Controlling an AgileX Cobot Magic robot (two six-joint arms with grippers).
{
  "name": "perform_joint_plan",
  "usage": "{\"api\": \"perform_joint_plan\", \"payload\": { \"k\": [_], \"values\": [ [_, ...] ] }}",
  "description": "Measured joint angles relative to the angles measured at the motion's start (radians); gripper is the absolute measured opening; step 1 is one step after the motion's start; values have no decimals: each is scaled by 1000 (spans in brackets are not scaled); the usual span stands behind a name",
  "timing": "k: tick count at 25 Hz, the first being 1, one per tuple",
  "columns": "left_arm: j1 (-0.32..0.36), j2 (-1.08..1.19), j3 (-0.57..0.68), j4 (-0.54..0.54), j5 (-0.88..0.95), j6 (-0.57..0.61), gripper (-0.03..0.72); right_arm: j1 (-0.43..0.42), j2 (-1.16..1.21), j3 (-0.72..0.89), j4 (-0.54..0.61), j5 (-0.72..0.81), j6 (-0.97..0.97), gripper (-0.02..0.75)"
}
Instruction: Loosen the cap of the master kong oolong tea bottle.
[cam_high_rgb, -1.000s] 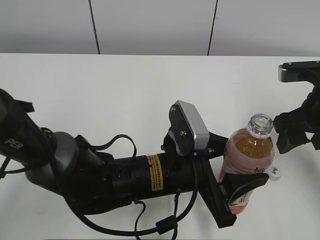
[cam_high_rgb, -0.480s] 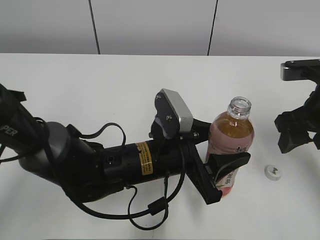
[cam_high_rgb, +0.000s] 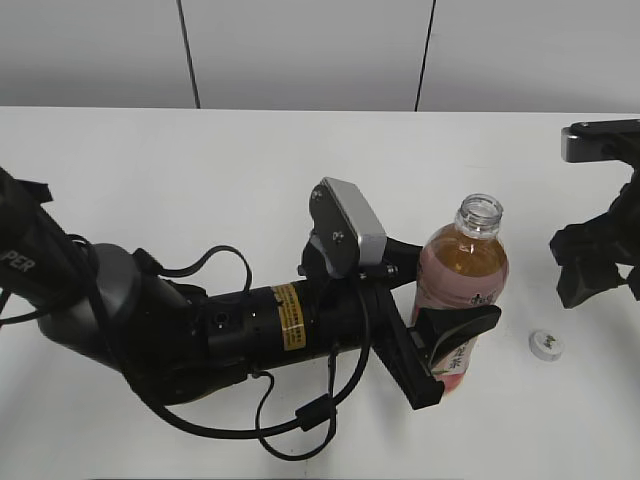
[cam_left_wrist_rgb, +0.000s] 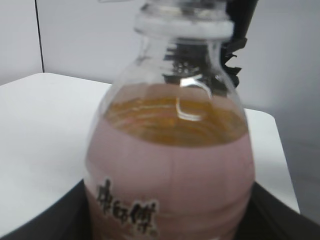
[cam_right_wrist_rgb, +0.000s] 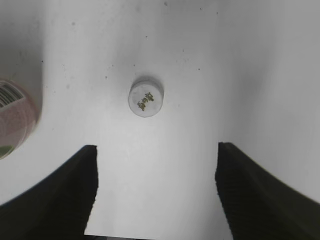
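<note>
Left gripper (cam_high_rgb: 447, 338) clamps the pink-labelled bottle (cam_high_rgb: 460, 285) (Chinese characters) — right gripper (cam_high_rgb: 592, 262) gapes above cap (cam_high_rgb: 545, 345).

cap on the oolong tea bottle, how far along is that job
Not done yet: the cap is off and lies alone on the table, and the bottle stands with its mouth open. In hand: the left hand grips the bottle around its label. The right hand hangs open above the cap, holding nothing. Left: picking up the cap and putting it on the bottle.

bottle (cam_high_rgb: 461, 290) upright on table (cam_high_rgb: 200, 180), cap (cam_high_rgb: 545, 345) lying on table to its right
</note>
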Motion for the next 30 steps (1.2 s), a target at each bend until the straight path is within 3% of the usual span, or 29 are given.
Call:
{"api": "perform_joint_plan", "payload": {
  "k": [30],
  "values": [
    [16, -5, 20, 49, -45, 0, 484, 0, 0, 2, 0, 36, 0, 554]
  ]
}}
